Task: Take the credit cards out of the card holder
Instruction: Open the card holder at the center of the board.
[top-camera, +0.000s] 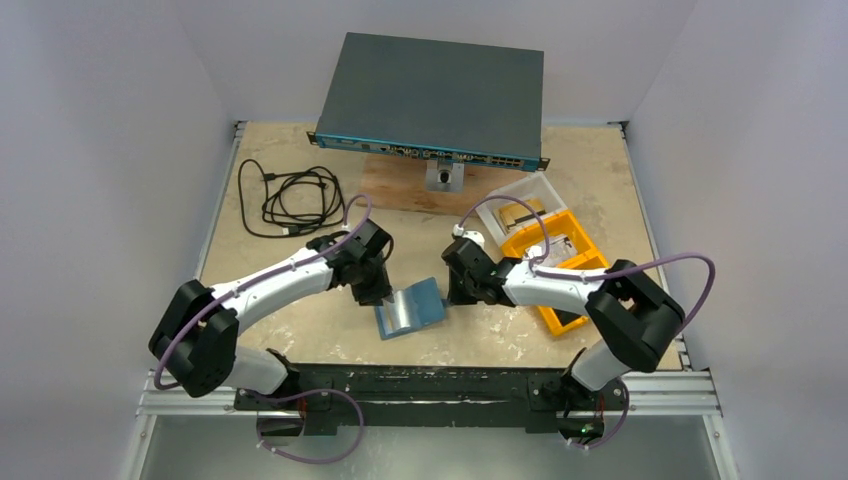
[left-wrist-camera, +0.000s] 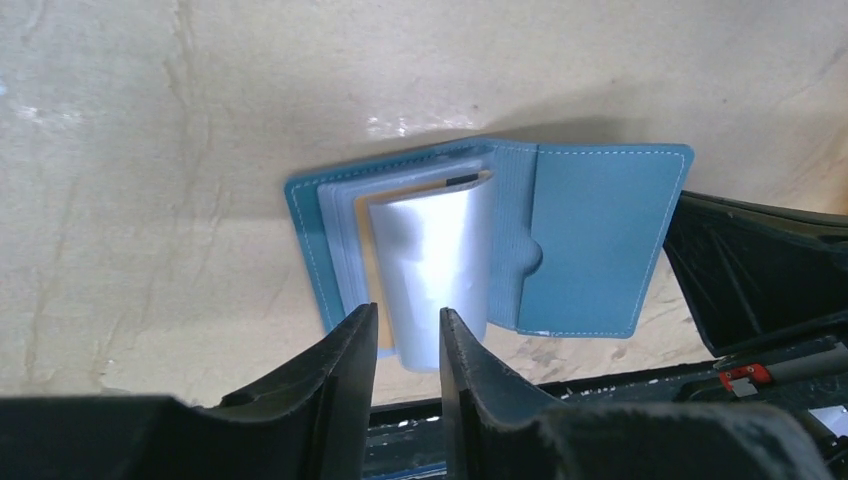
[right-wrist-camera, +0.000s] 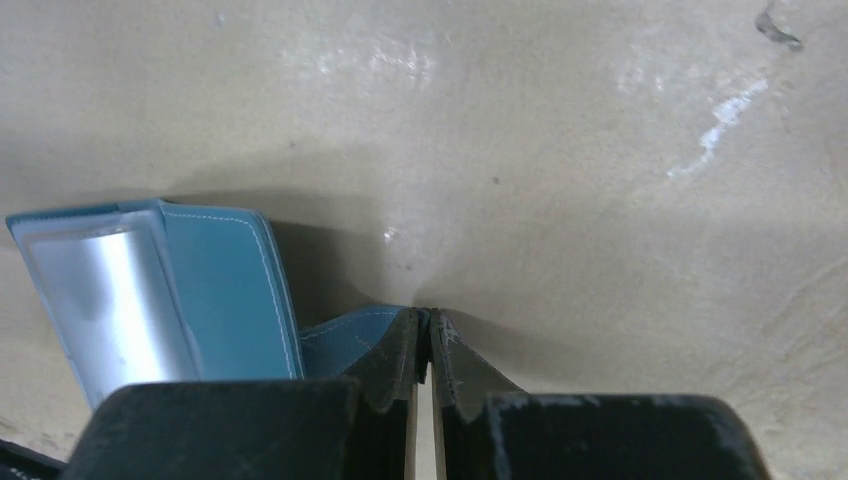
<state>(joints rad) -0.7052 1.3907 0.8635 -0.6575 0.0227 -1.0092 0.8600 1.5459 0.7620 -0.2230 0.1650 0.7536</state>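
Your left fingers (left-wrist-camera: 405, 318) stand a little apart, tips just over the near end of the open card holder (left-wrist-camera: 600, 240), which lies flat on the tabletop (left-wrist-camera: 150, 150). In the gap between them you see the lower end of a silvery, glossy leaf bowed upward. This is where the credit cards (left-wrist-camera: 435, 260) sit, though you cannot tell bare card from clear pocket. The leaf is wider than the gap and neither finger visibly presses it. Behind it, further pale leaves fan toward the left finger's side, and the plain teal cover spreads out past the right-hand finger. Your right fingers (right-wrist-camera: 430, 318) are pressed together, with only a hairline slit between them. The teal cover's edge rises off the tabletop and runs into their tips, so they are nipped on the card holder (right-wrist-camera: 230, 290). The silvery leaf (right-wrist-camera: 110, 300) lies well off to the left of them. From above, the card holder (top-camera: 428, 295) sits between the left fingers (top-camera: 378, 293) and the right fingers (top-camera: 455, 296), touching both. An orange bin (top-camera: 520, 240) lies beyond the right fingers, and a coiled black cable (top-camera: 290, 200) lies beyond the left fingers.
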